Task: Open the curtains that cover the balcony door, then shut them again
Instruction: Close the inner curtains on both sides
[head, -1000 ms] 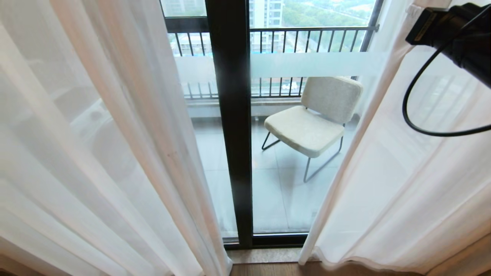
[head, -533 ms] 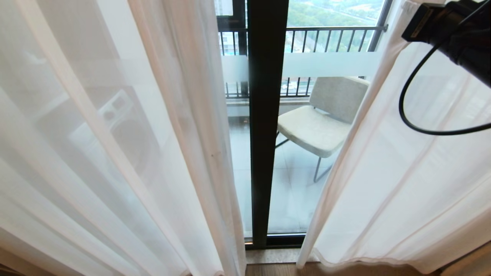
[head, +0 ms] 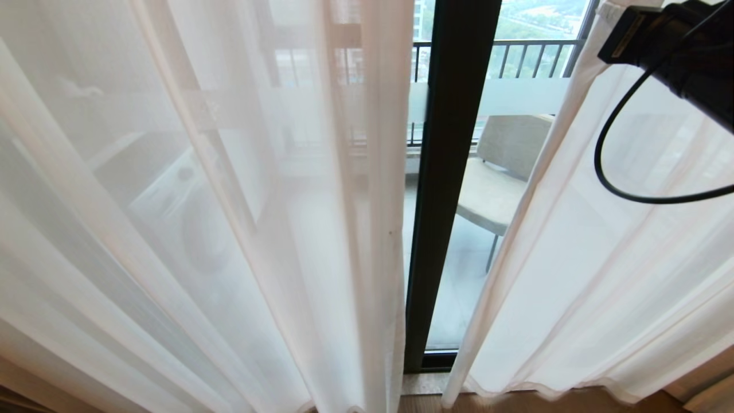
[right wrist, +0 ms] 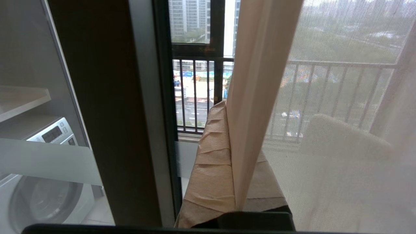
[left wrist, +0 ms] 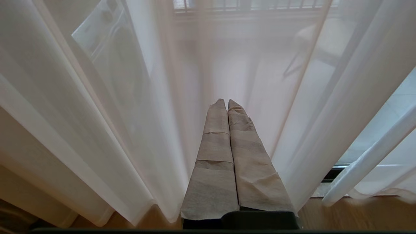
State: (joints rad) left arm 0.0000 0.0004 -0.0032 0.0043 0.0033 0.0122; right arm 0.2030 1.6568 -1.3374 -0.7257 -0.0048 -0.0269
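Two white sheer curtains hang before the balcony door (head: 447, 172), one on the left (head: 200, 229) and one on the right (head: 602, 258), with a narrow gap between them. My right arm (head: 676, 40) reaches in at the upper right. Its gripper (right wrist: 229, 107) is shut on the folded inner edge of the right sheer (right wrist: 256, 81), which runs between the tape-wrapped fingers (right wrist: 211, 152). My left gripper (left wrist: 226, 100) is shut and empty, low down, pointing at the left sheer (left wrist: 97, 113).
Behind the glass a pale chair (head: 493, 195) stands on the tiled balcony before a dark railing (head: 527, 57). A washing machine (right wrist: 42, 182) shows beside the door frame. A strip of wooden floor (head: 516, 401) runs below the curtain hems.
The whole view has slid sideways: the door frame and chair now sit further right. The held right curtain edge keeps its place in the picture, so the gap between the sheers has narrowed.
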